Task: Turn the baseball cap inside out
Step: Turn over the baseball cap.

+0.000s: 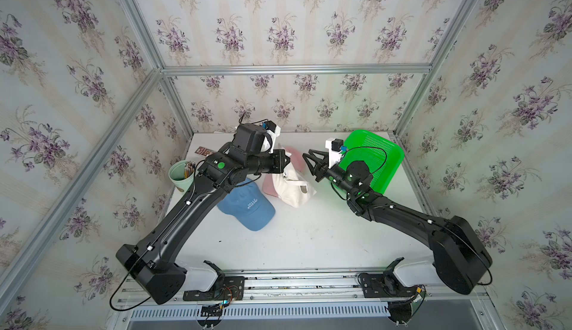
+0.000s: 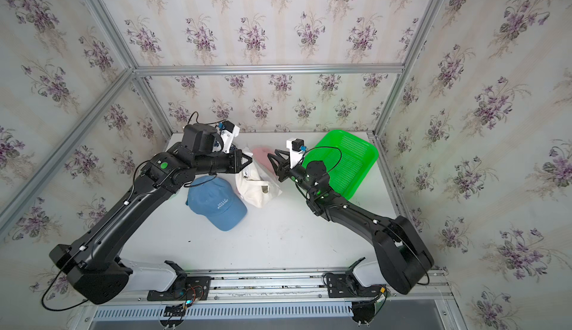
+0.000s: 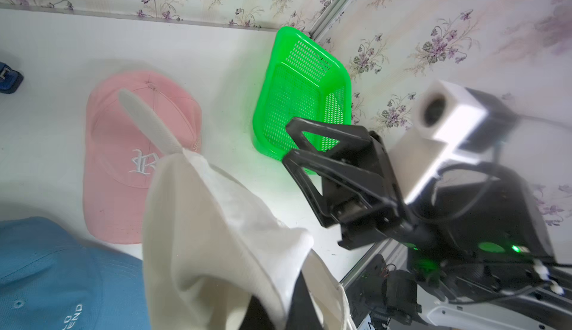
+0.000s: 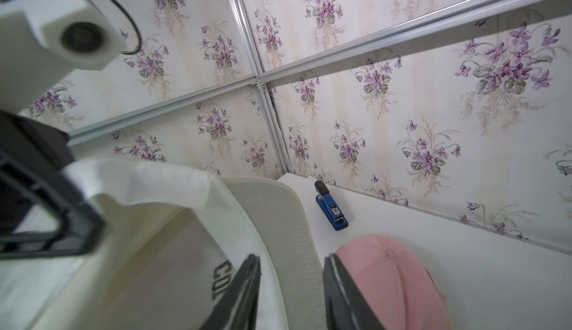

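Left gripper is pressed together, pinching a fold of the cream baseball cap, which droops above the tabletop toward the front. Right gripper, jaws spread, hovers just beside the cap. A pink cap lies behind it, and a blue cap lies nearer the left arm.

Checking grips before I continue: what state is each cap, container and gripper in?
Cream fabric baseball cap: pinched at one edge, fully lifted, crumpled.
Left gripper: shut on that cap.
Right gripper: open, holding nothing.
Pink fabric baseball cap: crown up, right side out.
Blue fabric baseball cap: crown up, right side out.
Green plastic mesh basket: upright.
Pale green cup: upright, holding pencils.
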